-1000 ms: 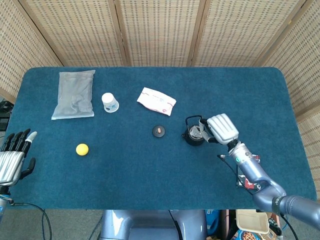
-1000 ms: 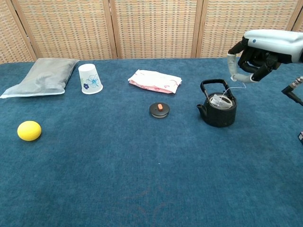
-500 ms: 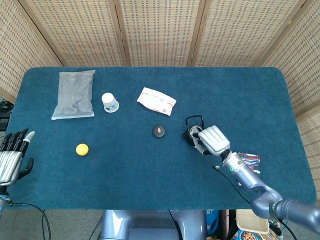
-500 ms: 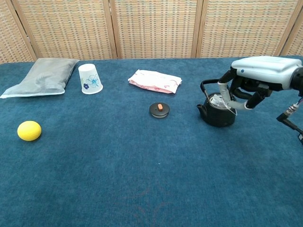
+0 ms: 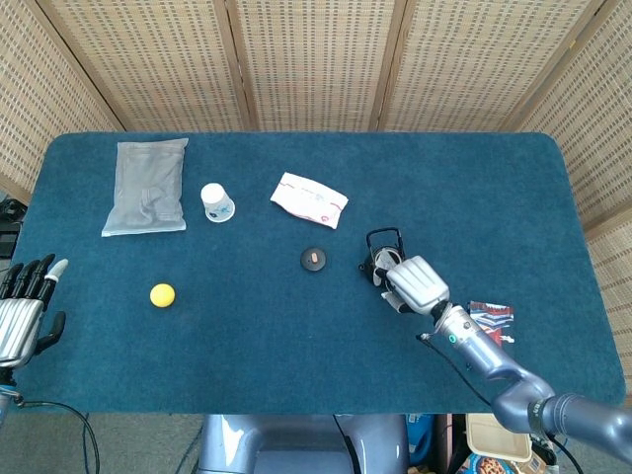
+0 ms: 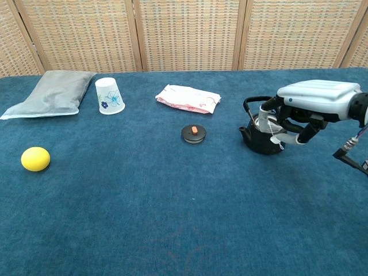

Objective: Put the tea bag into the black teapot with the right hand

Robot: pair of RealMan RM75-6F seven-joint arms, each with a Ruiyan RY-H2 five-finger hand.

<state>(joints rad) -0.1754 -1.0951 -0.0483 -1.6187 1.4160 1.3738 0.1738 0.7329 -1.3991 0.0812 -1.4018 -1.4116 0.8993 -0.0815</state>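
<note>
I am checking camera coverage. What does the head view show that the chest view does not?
Only the head view shows the left robot hand at the table edge, holding nothing, and a printed packet near the right arm. Only the chest view shows the black teapot from the side. Both show the right robot hand over it, the lid and the yellow ball.

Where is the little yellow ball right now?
The yellow ball sits on the left side of the blue table, in front of the paper cup and the grey pouch.

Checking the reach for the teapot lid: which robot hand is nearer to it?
Right. The right robot hand is over the black teapot beside the lid; the left robot hand is at the table's left edge.
</note>
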